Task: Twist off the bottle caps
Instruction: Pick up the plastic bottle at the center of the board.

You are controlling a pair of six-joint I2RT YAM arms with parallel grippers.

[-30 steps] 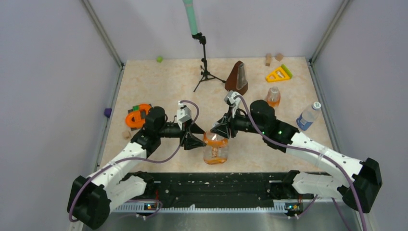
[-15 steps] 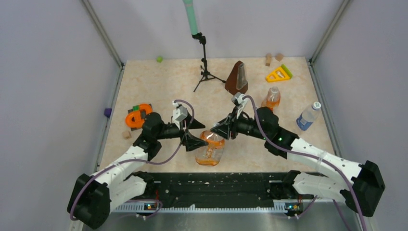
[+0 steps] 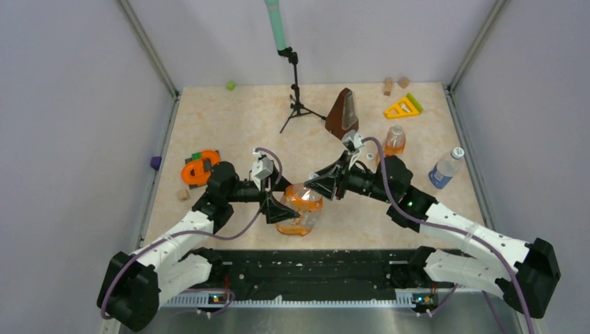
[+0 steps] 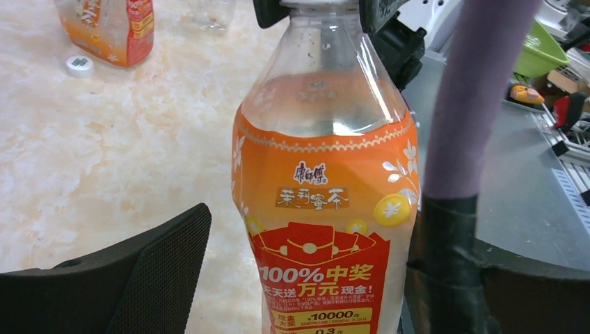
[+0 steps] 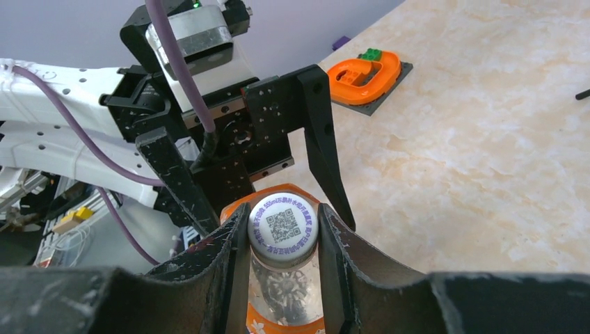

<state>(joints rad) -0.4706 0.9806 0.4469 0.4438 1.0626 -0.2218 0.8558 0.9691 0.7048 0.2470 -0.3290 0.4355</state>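
The clear plastic bottle with an orange label [image 3: 300, 209] leans tilted near the front middle of the marbled beige tabletop [image 3: 229, 132], between the two arms. Its small round white screw cap [image 5: 282, 226], printed with a QR code, sits on the neck, pinched from both sides by the right jaws. The left jaws are spread wide on either side of the bottle's body. The one finger [image 4: 139, 278] seen from the left wrist stands clear of the orange label. Further back on the right are an orange-labelled bottle [image 3: 394, 141], with a loose white cap [image 4: 80, 65] lying beside it, and a clear blue-labelled bottle [image 3: 444, 169].
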